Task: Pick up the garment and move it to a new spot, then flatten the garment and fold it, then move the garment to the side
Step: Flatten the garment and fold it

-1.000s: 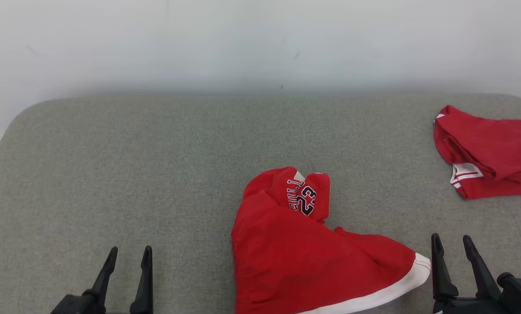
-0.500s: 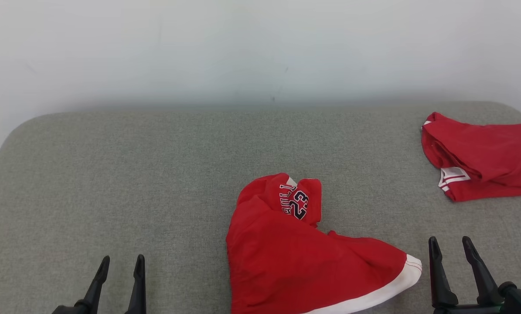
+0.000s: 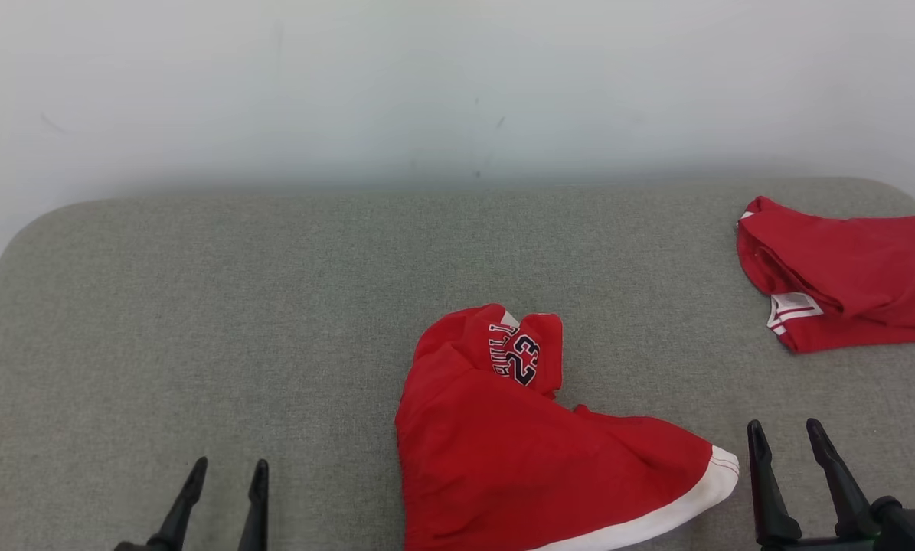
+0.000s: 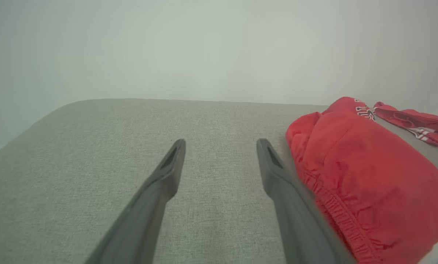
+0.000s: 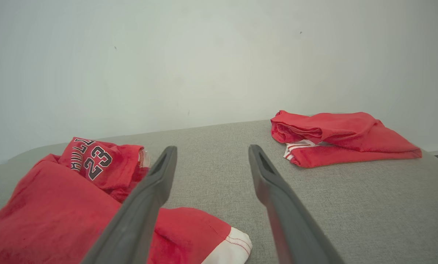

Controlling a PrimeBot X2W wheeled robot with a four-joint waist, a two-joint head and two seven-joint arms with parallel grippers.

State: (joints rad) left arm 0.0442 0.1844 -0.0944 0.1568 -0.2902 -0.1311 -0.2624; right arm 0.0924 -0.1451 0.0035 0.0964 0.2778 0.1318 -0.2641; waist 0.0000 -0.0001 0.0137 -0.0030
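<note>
Head view's got the crumpled red garment (image 3: 518, 459) front and centre on the grey worktop (image 3: 197, 306), its "23" flap turned up at the far end and its white hem just beside the right hand (image 3: 783, 425); the left hand (image 3: 231, 463) is well apart over bare fabric; both hands are spread wide, holding nothing. A second folded red garment (image 3: 848, 268) lies far right, near the wall (image 3: 426, 76).

Setting: bare indoor room, kind unclear. Evidence: grey fabric-covered table (image 3: 197, 306) with rounded corners, set against plain white wall (image 3: 457, 76).
</note>
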